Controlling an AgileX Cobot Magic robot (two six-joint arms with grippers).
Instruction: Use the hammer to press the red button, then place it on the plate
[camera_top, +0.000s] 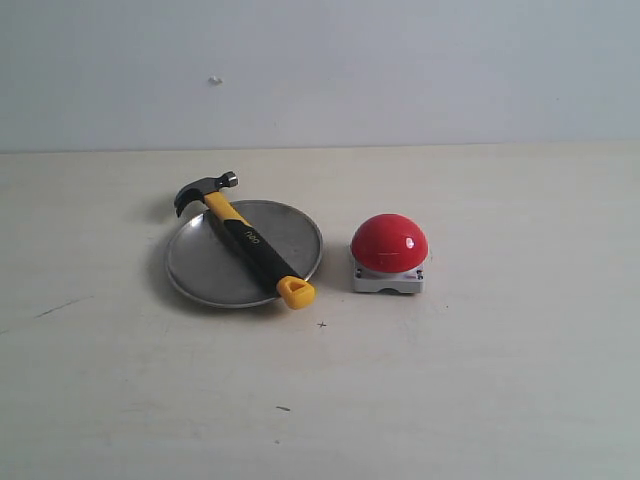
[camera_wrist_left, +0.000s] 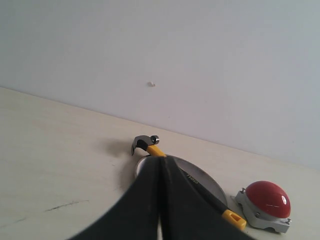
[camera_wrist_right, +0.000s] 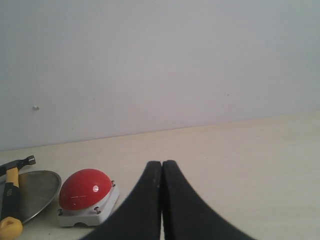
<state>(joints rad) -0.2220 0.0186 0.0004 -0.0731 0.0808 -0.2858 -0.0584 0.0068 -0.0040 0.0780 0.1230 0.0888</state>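
The hammer (camera_top: 243, 236) lies across the silver plate (camera_top: 205, 268), its dark head past the far left rim and its yellow looped end over the near right rim. To the plate's right stands the red button (camera_top: 389, 243) on its grey-white base. Neither gripper shows in the exterior view. In the left wrist view my left gripper (camera_wrist_left: 161, 165) is shut and empty, well short of the hammer (camera_wrist_left: 150, 146), the plate (camera_wrist_left: 207, 181) and the button (camera_wrist_left: 267, 198). My right gripper (camera_wrist_right: 162, 165) is shut and empty too, with the button (camera_wrist_right: 84, 189), plate (camera_wrist_right: 40, 187) and hammer (camera_wrist_right: 11, 192) off to one side.
A pale beige table (camera_top: 480, 380) carries everything, with a plain white wall (camera_top: 400, 70) behind it. A small dark scuff (camera_top: 58, 307) marks the table at the left.
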